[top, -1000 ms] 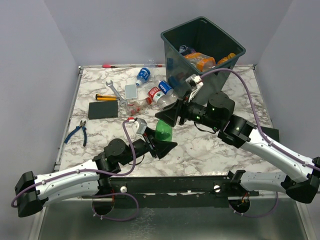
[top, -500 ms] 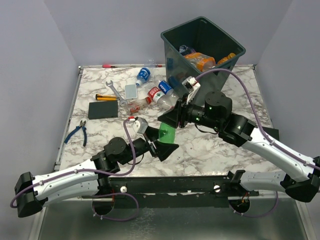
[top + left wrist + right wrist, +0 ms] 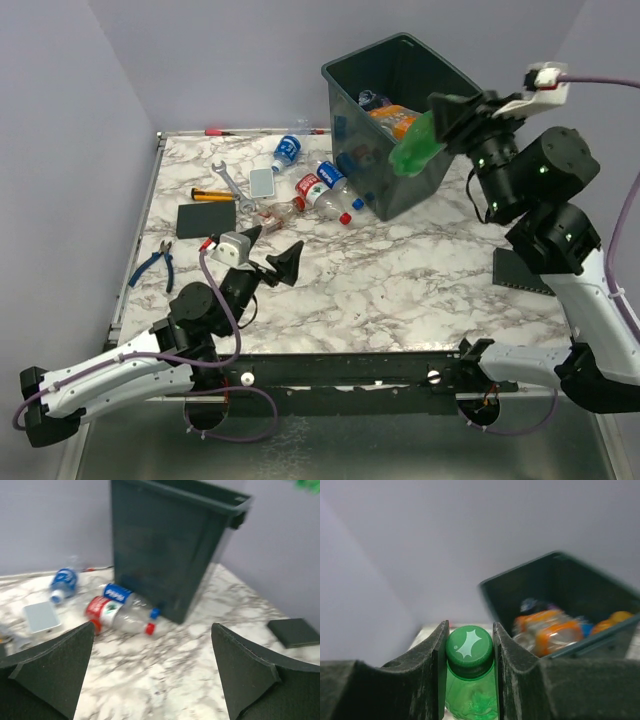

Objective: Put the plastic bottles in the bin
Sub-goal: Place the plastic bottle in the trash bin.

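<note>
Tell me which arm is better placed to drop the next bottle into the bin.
Right: the right fingers clamp the green bottle, raised near the bin; the left fingers are open and empty.

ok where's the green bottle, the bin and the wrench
green bottle [image 3: 469, 645], right wrist view, on its cap
bin [image 3: 160, 555], left wrist view, on its near wall
wrench [image 3: 232, 185], top view, on its shaft

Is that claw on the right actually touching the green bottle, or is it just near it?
Touching. In the right wrist view, both fingers of the right gripper press against the green bottle at its cap and neck, with no gap.
</note>
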`<control>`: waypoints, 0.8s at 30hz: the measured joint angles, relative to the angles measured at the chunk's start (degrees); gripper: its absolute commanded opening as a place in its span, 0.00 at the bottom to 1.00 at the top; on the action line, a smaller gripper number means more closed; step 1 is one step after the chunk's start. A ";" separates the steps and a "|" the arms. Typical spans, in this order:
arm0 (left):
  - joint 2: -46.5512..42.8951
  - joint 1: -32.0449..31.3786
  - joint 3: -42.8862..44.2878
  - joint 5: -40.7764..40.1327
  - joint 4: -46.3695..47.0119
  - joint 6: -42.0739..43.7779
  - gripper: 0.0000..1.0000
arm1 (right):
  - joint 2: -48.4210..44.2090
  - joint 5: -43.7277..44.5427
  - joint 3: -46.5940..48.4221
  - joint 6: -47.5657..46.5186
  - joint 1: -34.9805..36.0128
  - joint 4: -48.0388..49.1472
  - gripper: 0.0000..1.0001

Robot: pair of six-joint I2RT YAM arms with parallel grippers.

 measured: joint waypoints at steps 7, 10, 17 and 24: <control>-5.14 -0.02 -9.22 -10.38 0.35 5.05 0.99 | 2.84 9.88 -8.55 -4.66 -13.33 24.76 0.01; -6.80 -0.02 -9.75 -11.76 0.46 5.51 0.99 | 8.09 11.47 -11.82 -8.11 -18.16 37.05 0.01; -7.96 -0.02 -9.75 -12.55 0.72 5.20 0.99 | 26.29 12.92 2.43 -8.66 -27.89 38.03 0.01; -6.43 -0.02 -9.70 -12.24 0.11 4.87 0.99 | 31.47 2.16 5.68 -0.35 -30.25 23.74 0.01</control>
